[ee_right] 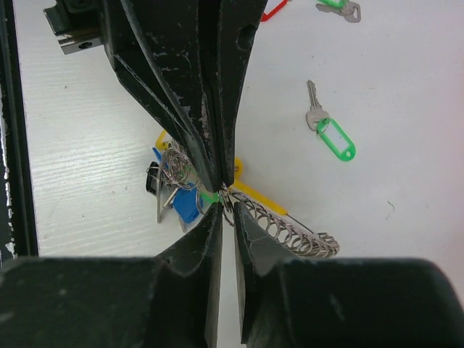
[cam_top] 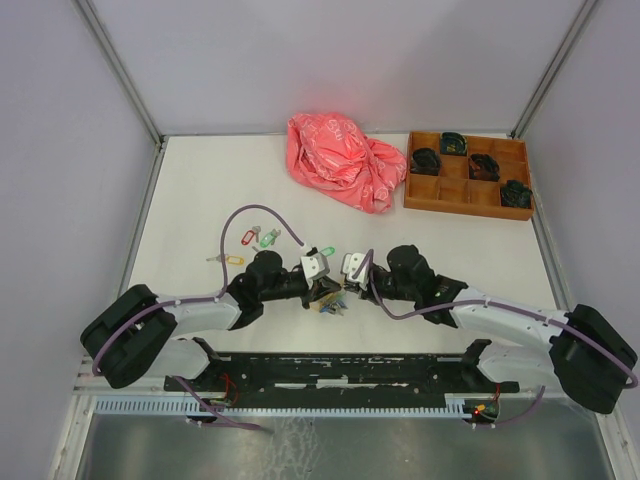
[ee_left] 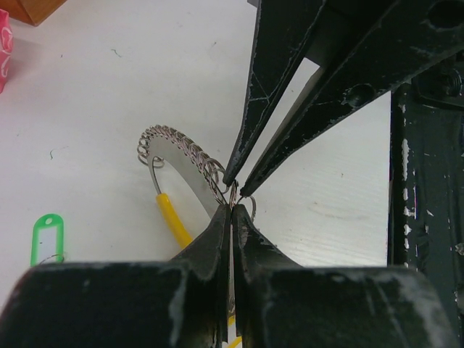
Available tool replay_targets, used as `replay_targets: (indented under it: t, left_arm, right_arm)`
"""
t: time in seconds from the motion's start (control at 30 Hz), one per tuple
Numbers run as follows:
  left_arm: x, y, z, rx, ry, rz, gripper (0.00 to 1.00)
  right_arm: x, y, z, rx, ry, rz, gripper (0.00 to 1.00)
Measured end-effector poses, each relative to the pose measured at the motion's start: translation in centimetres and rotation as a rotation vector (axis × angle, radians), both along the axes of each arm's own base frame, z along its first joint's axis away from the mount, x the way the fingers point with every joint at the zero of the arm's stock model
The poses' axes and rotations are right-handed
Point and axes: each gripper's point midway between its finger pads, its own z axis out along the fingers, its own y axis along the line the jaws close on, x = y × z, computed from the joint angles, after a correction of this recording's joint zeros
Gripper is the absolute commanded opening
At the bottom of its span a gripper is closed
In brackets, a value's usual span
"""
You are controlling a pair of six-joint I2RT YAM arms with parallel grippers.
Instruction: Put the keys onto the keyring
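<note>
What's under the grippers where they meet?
The keyring, pinched by the left gripper, with a bunch of keys showing a blue tag. The grippers hide their number.

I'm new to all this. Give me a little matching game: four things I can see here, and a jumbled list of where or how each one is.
Things:
1. bag
2. tray
3. keyring
4. green-tagged key

States:
A. lying loose, untouched
B. pinched by left gripper
C. brown, far right corner
D. pink, crumpled, far middle

Pairs: 1-D, 2-C, 3-B, 4-A
</note>
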Motion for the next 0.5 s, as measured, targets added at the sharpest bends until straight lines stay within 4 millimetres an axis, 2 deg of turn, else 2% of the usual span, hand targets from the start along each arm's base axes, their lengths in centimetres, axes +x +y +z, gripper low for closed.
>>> replay_targets:
  t: [0.33, 0.5]
  left_arm:
    - [-0.22, 0.09, -0.39, 0.016, 0.001, -0.011, 0.03]
    - [-0.26, 0.11, -0.48, 0.02, 0.005, -0.011, 0.03]
  right_arm:
    - [-0.01, 0.32, -0.46, -0.013, 0.008, 0.019, 0.16]
    - [-0.08, 0.77, -0.04, -0.005, 0.011, 0.039, 0.14]
